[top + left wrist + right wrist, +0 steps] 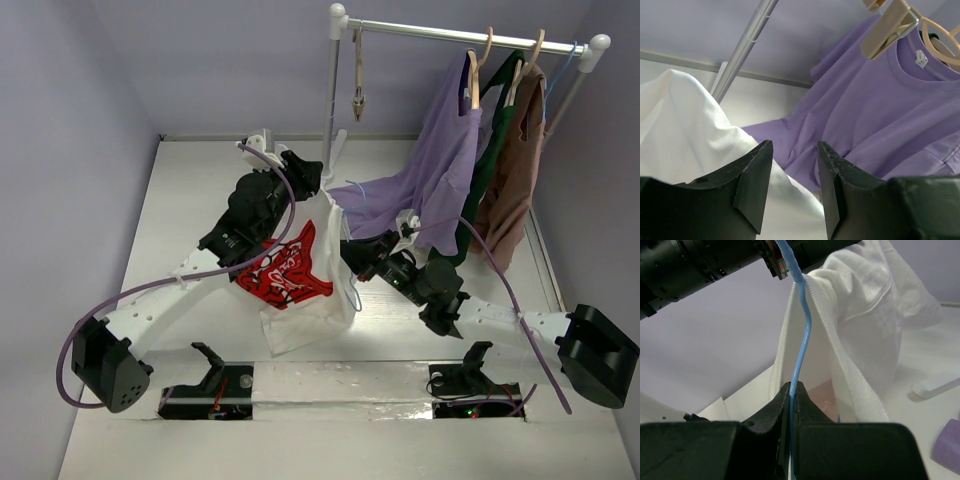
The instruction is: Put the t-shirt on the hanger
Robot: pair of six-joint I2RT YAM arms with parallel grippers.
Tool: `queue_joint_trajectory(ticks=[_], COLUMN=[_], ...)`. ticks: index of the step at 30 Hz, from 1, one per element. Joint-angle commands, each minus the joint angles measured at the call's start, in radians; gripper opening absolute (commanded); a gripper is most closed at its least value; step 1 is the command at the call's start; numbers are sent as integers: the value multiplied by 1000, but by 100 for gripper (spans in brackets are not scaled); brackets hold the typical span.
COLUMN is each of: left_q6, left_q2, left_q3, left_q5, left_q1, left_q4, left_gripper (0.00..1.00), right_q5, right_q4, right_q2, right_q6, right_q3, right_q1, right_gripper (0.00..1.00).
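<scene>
Above the white table (pixel 190 200), your right hand (pixel 791 388) clamps the thin light-blue wire hanger (pixel 805 335) against the white red-printed t-shirt (pixel 865 295); your left hand (pixel 795 152) stands parted

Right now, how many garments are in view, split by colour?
White t-shirt: 1
Purple shirt: 1
Dark green garment: 1
Brown garment: 1
Total: 4
</scene>
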Motion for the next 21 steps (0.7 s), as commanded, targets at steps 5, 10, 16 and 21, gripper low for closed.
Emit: queue_joint_trajectory(ticks=[5,10,16,21], left_q6=[-5,2,5,18], left_q2=[-76,-98,-69,-18], left_q3=[-52,-77,-78,-43], left_q5=[-82,-116,-122,-92], left_q1=[6,6,6,6], left_q4=[8,16,22,29], left_gripper=[42,47,48,45], right_q5=[32,37,29,26], right_q4=[63,66,59,56], right_q2=[-2,4,2,5], right_q6=[-35,-37,-41,-43], right_q3=[32,32,31,31], right_q1=[-1,-1,-1,-1], right_gripper=[0,0,0,0])
